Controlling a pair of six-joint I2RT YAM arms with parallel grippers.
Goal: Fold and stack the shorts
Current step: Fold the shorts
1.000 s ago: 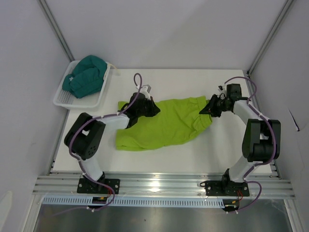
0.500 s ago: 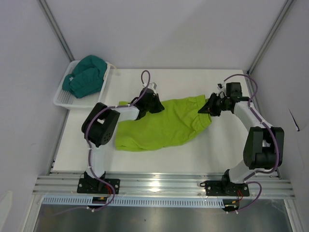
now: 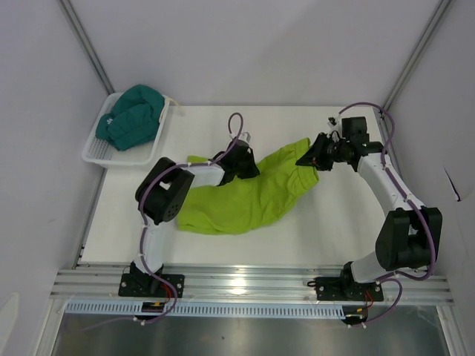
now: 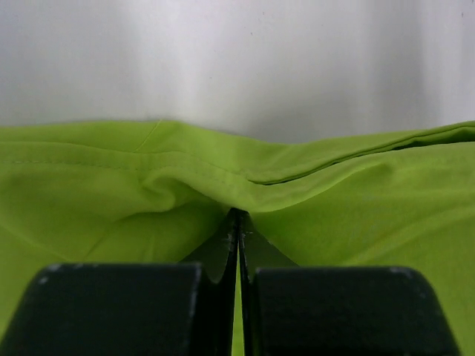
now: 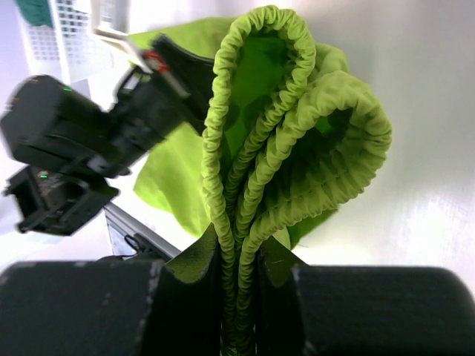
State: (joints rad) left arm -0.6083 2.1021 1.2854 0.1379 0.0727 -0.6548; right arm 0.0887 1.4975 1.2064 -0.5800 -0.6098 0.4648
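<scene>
While only the right pincer is clamped on cloth, the count is simple: two pairs of shorts, one basket, two arms.

The lime green shorts lie spread on the white desk, reaching between the two pincers. The left pincer is shut and empty, pressing down on the cloth near the garment's far edge. In the left wrist view its fingers meet with only a sliver of green showing between them, and the cloth puckers toward that point. The right pincer grips the elastic waistband. The right wrist view shows the gathered band bunched into several loops that rise from between its fingers.

The dark teal shorts sit heaped in the white mesh basket, at the desk's far-left corner. They are well apart from the left pincer and touch nothing else.

From the left pincer the green cloth runs back toward the arm bases and ends in a rounded hem beside the left arm's elbow. Bare desk lies beyond both pincers up to the back wall. A broad bare strip separates the hem from the metal rail at the near edge. A wider bare patch lies on the near side of the right pincer. On the right pincer's outer side, its own arm fills most of the room before the side wall.
</scene>
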